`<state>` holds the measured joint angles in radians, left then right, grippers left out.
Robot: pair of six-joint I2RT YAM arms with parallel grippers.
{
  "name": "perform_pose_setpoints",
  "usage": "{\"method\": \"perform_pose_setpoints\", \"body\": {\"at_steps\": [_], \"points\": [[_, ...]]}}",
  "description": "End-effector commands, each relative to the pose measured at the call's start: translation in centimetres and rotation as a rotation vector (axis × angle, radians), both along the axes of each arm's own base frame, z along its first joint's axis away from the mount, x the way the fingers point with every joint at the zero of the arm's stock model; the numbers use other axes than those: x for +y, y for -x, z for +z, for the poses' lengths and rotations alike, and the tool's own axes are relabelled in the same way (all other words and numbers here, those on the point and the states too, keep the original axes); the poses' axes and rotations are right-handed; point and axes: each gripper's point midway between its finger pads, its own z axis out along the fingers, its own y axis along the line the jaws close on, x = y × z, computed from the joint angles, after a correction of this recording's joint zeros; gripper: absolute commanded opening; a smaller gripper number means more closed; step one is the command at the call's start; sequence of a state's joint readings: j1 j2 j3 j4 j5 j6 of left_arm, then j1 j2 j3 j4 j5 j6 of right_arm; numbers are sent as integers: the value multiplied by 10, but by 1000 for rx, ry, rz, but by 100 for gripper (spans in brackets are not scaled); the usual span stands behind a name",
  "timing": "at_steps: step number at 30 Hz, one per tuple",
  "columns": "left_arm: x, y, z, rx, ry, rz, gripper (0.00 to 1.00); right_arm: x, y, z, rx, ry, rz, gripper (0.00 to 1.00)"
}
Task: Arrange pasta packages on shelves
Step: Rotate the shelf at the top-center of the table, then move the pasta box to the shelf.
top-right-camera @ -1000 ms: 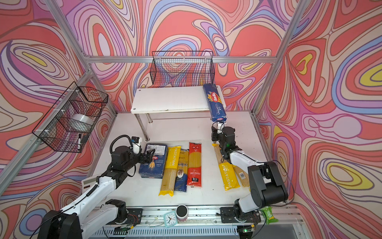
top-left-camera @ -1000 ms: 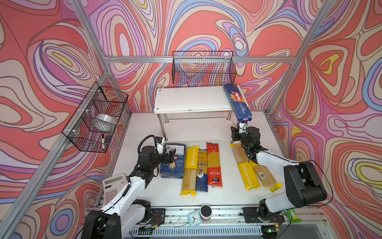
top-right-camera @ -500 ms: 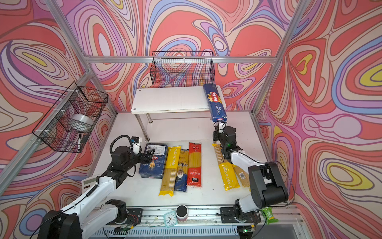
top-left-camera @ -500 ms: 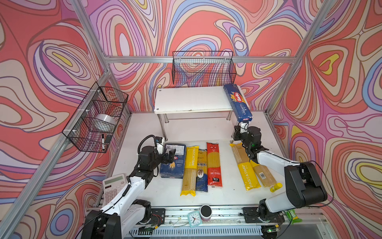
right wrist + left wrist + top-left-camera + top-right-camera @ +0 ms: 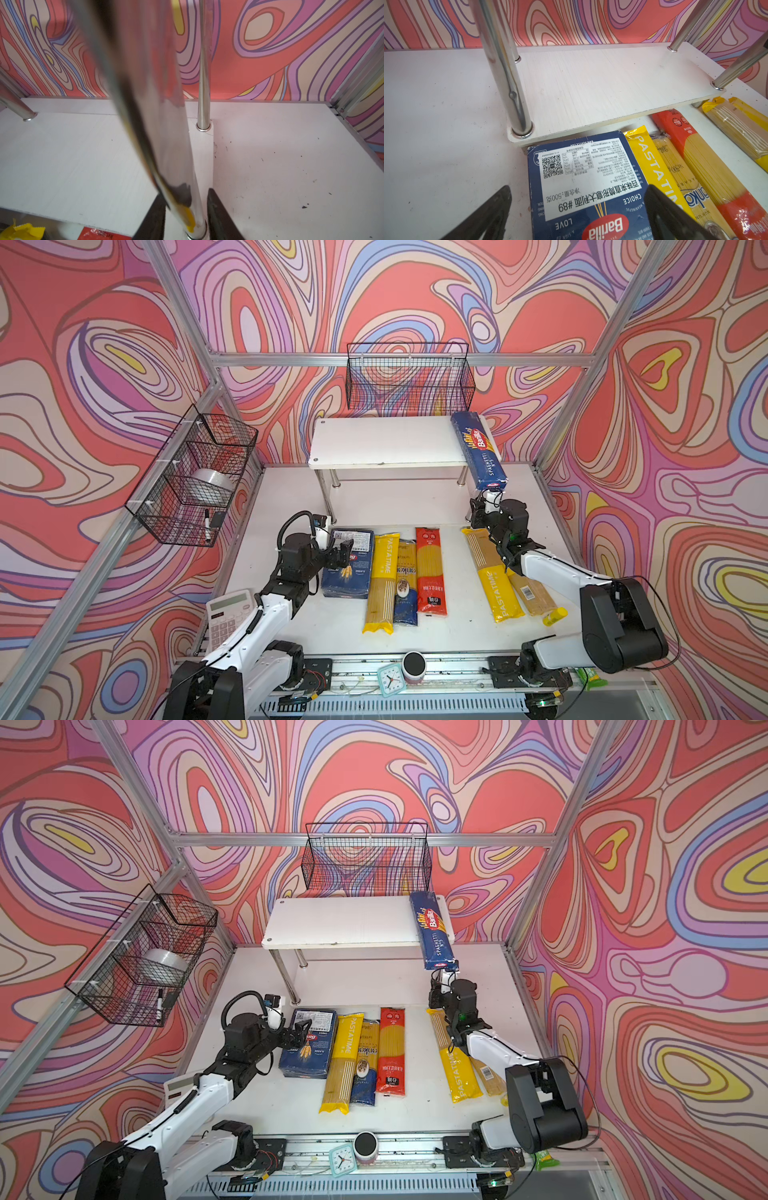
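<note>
**Left end effector** (image 5: 340,553): released. Its black fingers (image 5: 675,218) are spread wide and poised low over the far half of the wide dark-blue cardboard Barilla box (image 5: 347,568). One finger lies outside the box's 9 o'clock long edge and the other above its 3 o'clock edge; contact cannot be confirmed. The box lies flat on the white desk (image 5: 461,626) at the 9 o'clock end of a row. It touches a yellow film PASTATIME bag (image 5: 384,580), followed by a dark-blue windowed bag (image 5: 405,589) and a red film bag (image 5: 430,570).

**Judged handling:** the box looks stiff, smooth-faced and fairly dense. A pinch across its two long edges near mid-length should carry it without pivoting. The film bags look slick and their strands brittle, so they are best taken at mid-length and kept level.

**Right end effector** (image 5: 185,195): the jaws stand narrowly parted on either side of the front chrome leg (image 5: 149,124) at the 3 o'clock end of the white two-tier rack (image 5: 374,443). It holds no package; whether it pinches the leg cannot be told. Just above it, a slim blue Barilla spaghetti box (image 5: 478,452) rests on the top board, its near end overhanging the front edge. The lower board (image 5: 591,83) shows no package in the left wrist view.

**Arm pose:** the left arm reaches in from 7 o'clock with the wrist low and level. The right arm stretches from 5 o'clock toward 11 o'clock. It passes above a second yellow PASTATIME bag (image 5: 492,576) and a tan clear-film spaghetti pack (image 5: 534,595).
</note>
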<state>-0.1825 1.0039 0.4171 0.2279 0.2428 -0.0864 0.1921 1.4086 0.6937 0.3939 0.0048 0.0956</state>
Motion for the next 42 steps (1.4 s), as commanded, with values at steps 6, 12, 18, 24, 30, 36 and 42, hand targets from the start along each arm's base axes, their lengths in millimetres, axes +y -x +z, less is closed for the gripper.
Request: {"method": "perform_pose_setpoints", "body": {"at_steps": [6,12,18,24,30,36,42], "points": [[0,-1,4,-10,8,5,100,4,49,9,235,-5,55,50],[0,-2,4,-10,6,6,100,39,114,18,444,-180,226,46],[1,-2,4,-12,7,10,100,63,151,19,465,-231,231,44],[1,-1,5,-15,7,11,100,111,179,5,540,-184,362,44],[1,-1,5,-14,7,11,100,160,205,49,467,-35,502,43],[2,-2,5,-14,7,16,100,137,204,113,378,-4,386,39],[1,-2,4,-9,6,11,100,80,206,178,294,-37,162,34]]}}
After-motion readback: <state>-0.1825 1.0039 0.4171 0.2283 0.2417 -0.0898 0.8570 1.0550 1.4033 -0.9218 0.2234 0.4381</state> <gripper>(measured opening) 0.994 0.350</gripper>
